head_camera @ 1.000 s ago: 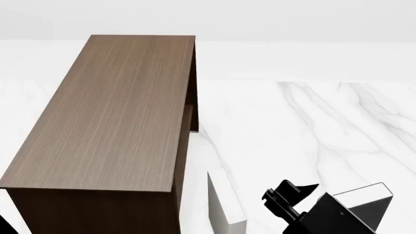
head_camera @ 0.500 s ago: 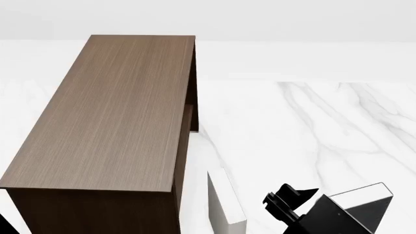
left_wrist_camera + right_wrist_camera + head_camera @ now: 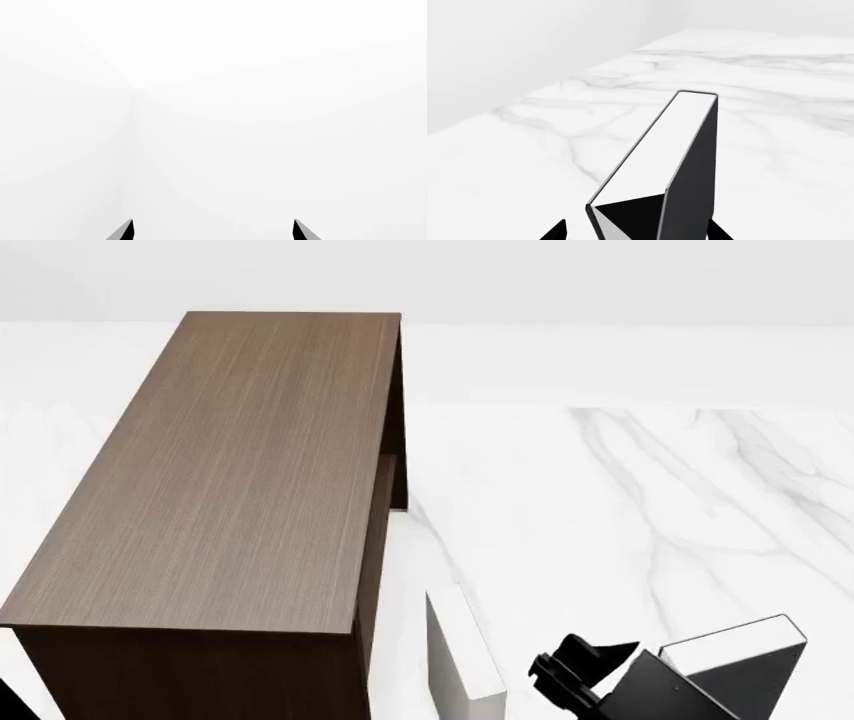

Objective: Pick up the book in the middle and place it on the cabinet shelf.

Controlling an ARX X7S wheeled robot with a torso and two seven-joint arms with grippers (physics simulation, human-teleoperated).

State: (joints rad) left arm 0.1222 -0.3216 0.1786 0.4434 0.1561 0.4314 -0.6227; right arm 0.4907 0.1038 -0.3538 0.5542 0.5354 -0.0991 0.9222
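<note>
The book (image 3: pixel 690 150) is between the still open fingertips of the right end effector (image 3: pixel 637 232): in the right wrist view the dark cover and white page edges are seen running out from between the two black fingertips, one on each side of the volume. In the head view the book (image 3: pixel 734 660) is shown near the front edge of the marble tabletop (image 3: pixel 641 500), toward its right part, with the right end effector (image 3: pixel 574 680) at its near end, not yet gripping it. The book still rests on the tabletop.

The left end effector (image 3: pixel 212 231) is seen only as two dark fingertips standing well apart – nothing is held between them, and only blank white surroundings are faced.

The cabinet shelf (image 3: pixel 227 470) is located along the left side of the tabletop, well apart from the book. Its flat top is bare of any book. An off-white book (image 3: pixel 461 660) stands just beside its front right corner, between the cabinet and the dark book.

Progress is judged as follows: the grasp is not yet made – the transfer across toward the cabinet, the placement on the shelf and the release are not yet done.
</note>
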